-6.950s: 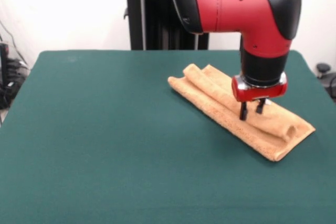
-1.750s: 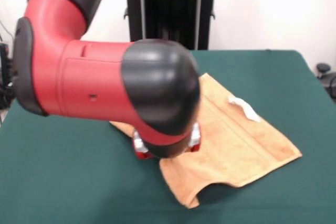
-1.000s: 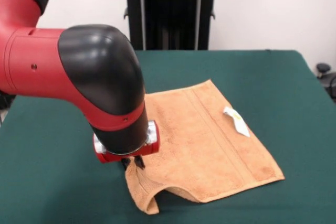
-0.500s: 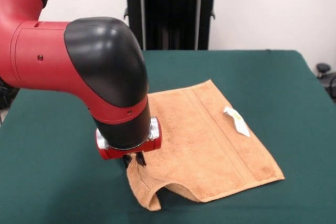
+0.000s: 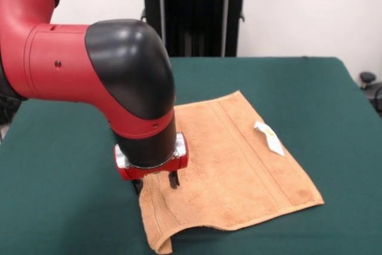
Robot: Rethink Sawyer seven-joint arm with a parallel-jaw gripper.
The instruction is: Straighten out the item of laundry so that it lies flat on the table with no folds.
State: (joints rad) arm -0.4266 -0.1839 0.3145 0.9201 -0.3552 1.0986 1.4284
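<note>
Jaws [image 5: 155,183] standing apart over the towel's [image 5: 233,165] edge.
One black finger [image 5: 173,180] is touching the orange-tan cloth, the other sitting at its 9 o'clock border; the towel is lying spread on the green surface [image 5: 71,207], its 6 o'clock corner curling up, white tag [image 5: 270,138] toward 3 o'clock.

I see the orange-tan towel [image 5: 239,165] spread mostly flat, right of centre on the green table [image 5: 71,219]. Its white tag [image 5: 270,138] lies on top. The towel's nearest corner curls up off the felt.
</note>
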